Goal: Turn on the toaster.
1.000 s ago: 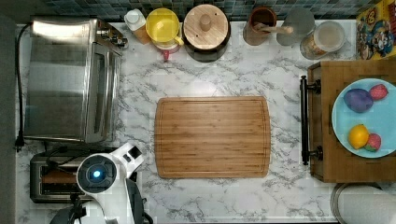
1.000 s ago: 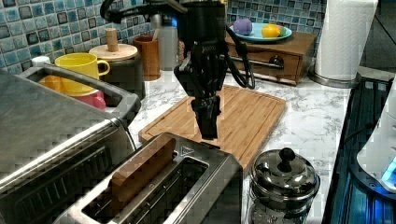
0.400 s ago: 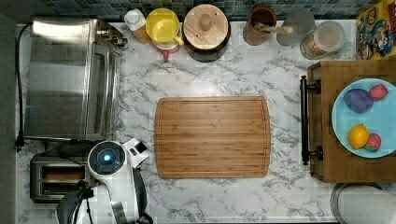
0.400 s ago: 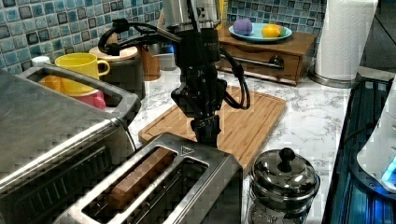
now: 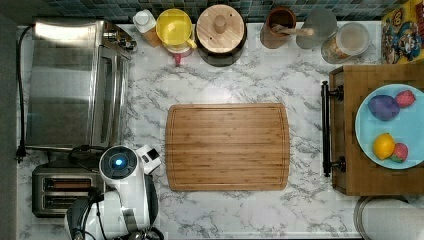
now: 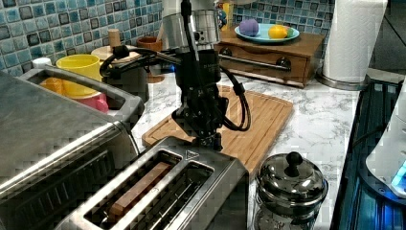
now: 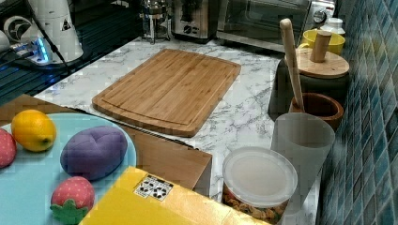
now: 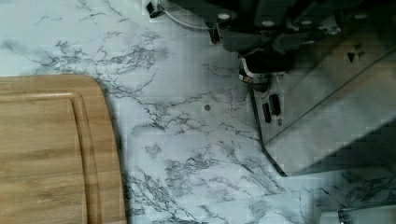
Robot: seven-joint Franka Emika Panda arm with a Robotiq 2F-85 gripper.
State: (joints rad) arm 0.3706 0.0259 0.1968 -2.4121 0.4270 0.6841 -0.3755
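1. Top view: the arm has come down lower over the toaster [image 5: 55, 192]; only the slotted top peeks out beyond the wrist, and the end effector is somewhere under that white housing.
2. Left view: the end effector [image 6: 210, 140] has dropped right down to the toaster's [image 6: 163, 191] far end. The bread slice [image 6: 139, 191], which stood tall a second ago, now sits sunk in its slot, so I'd judge the lever has been driven down. Fingers spread or together? Together.
3. Right view: the cutting board [image 7: 169, 89] lies bare on the desk [image 7: 244, 112].
4. Wrist view: the toaster's [image 8: 327, 121] steel end sits right beside the end effector. Release looks next.
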